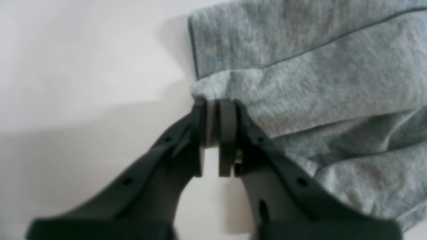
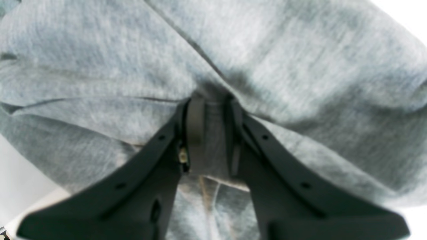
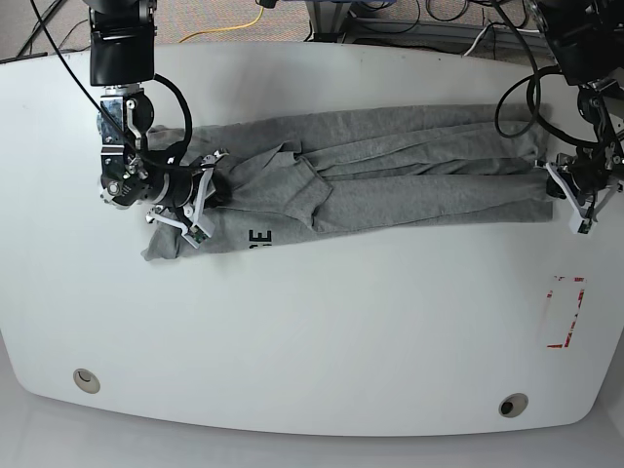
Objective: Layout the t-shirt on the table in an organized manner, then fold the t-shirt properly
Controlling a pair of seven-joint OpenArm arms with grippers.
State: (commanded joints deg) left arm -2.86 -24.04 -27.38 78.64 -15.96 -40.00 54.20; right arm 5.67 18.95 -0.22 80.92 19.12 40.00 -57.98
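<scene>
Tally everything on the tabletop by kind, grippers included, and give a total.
Grey t-shirt: 1
Black grippers: 2, the left gripper and right gripper, both clamped on the shirt
Round table holes: 2
Red tape rectangle: 1
Total: 6

Heather-grey t-shirt [image 3: 390,166] — rumpled, stretched lengthwise across white table [image 3: 312,331].

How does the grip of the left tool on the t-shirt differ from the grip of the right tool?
The left tool pinches only the outer edge of the t-shirt, with bare table beside it. The right tool bites into bunched cloth, with fabric all around it. The left tool's pads nearly meet; the right tool's sit wider apart. Both are closed on the t-shirt.
</scene>
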